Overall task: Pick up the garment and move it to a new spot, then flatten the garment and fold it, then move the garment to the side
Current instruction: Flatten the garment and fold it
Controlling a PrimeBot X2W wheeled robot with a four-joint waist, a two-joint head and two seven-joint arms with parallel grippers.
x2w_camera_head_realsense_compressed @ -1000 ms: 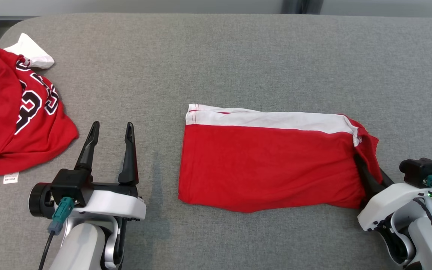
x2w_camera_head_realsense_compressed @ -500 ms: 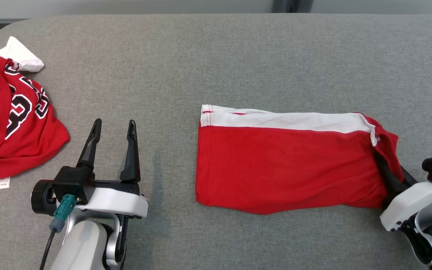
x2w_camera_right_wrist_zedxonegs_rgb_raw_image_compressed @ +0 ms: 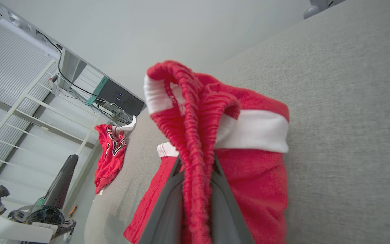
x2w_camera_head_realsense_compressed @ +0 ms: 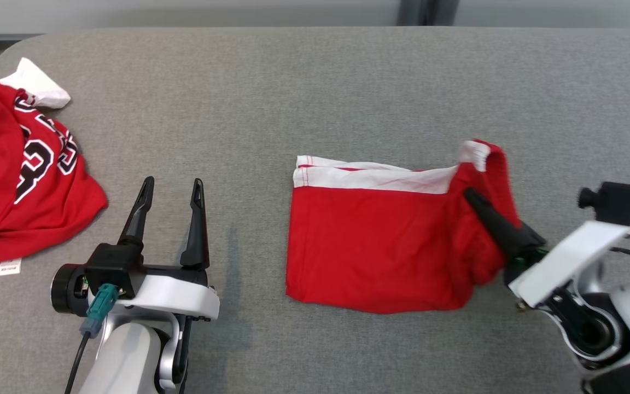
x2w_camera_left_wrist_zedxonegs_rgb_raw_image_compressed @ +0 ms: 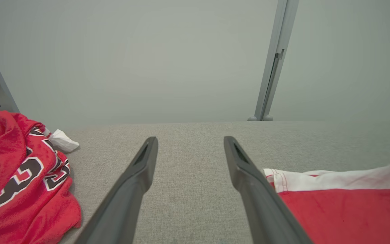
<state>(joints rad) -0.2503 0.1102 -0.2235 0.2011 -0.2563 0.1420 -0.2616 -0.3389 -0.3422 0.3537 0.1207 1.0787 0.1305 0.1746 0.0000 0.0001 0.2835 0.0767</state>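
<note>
Your right gripper (x2w_camera_head_realsense_compressed: 472,197) has its fingers clamped on the right end of the red garment (x2w_camera_head_realsense_compressed: 375,246), holding that end raised above the grey worktop (x2w_camera_head_realsense_compressed: 315,82); the rest lies flat. Your left gripper (x2w_camera_head_realsense_compressed: 173,185) sits near its left edge, fingers apart and empty.

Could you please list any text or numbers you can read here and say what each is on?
"3" (likely): black, white-edged numeral on the crumpled red jersey; its neighbour is folded, unreadable.
White tag at the jersey's hem: print too small to read.
Red shorts: none.
</note>
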